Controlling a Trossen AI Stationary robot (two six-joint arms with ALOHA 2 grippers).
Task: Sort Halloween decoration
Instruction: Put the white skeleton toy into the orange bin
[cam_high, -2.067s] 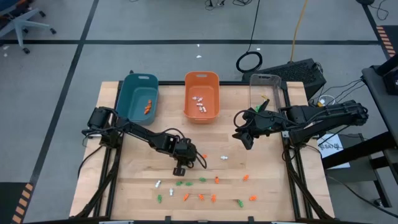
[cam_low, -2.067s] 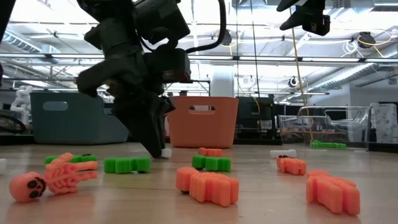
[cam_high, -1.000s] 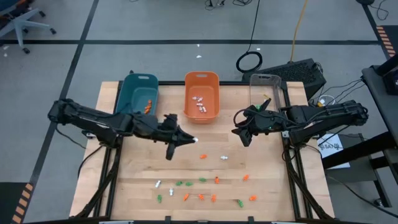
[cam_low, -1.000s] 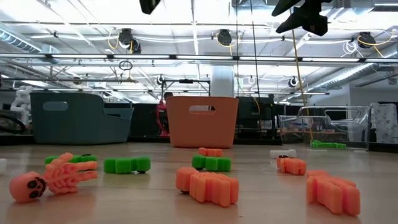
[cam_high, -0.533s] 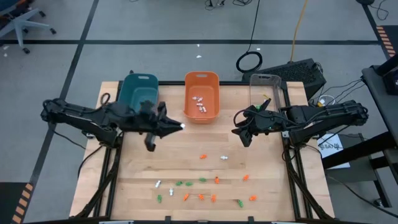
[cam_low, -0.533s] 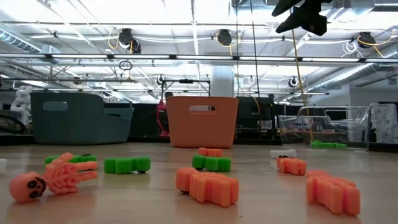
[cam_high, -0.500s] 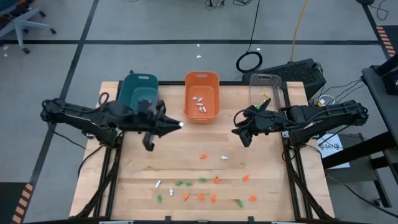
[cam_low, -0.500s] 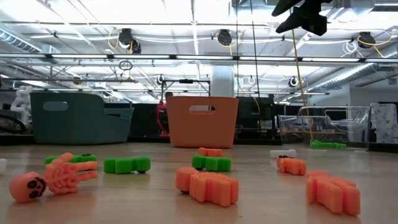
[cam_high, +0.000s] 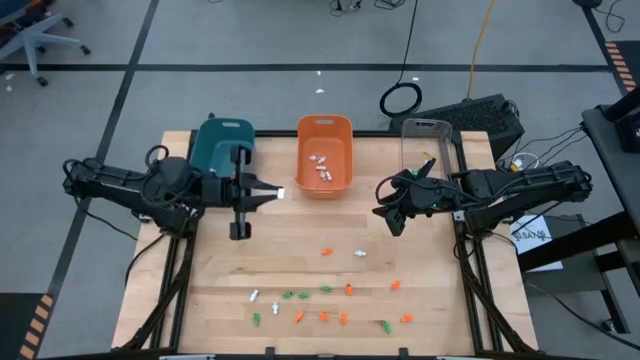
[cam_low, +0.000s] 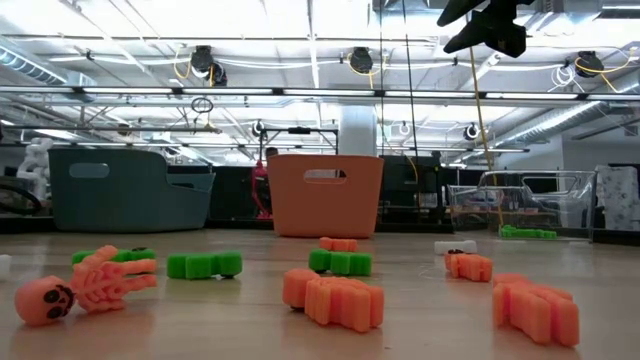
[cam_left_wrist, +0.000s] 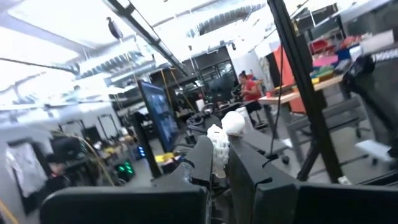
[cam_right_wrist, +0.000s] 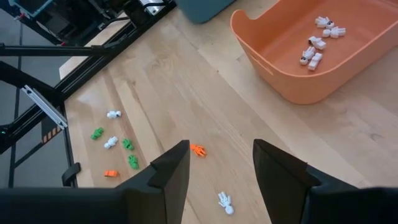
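Wooden table (cam_high: 220, 290) in a big workshop, with tiny orange, green and white plastic Halloween trinkets (cam_high: 322, 300) scattered along its near side. The left gripper (cam_high: 274, 192) pinches a small white skeleton figure (cam_left_wrist: 222, 140) up between the teal bin (cam_high: 222, 150) and orange bin (cam_high: 325, 175). The right gripper (cam_high: 386, 216) hangs near the clear bin (cam_high: 430, 150), fingers spread, empty.

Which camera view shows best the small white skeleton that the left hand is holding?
The left wrist view: the white skeleton sits close up, pinched in the left hand. The high view shows it only as a white speck at the fingertips, near the orange bin. The low and right wrist views do not show it.
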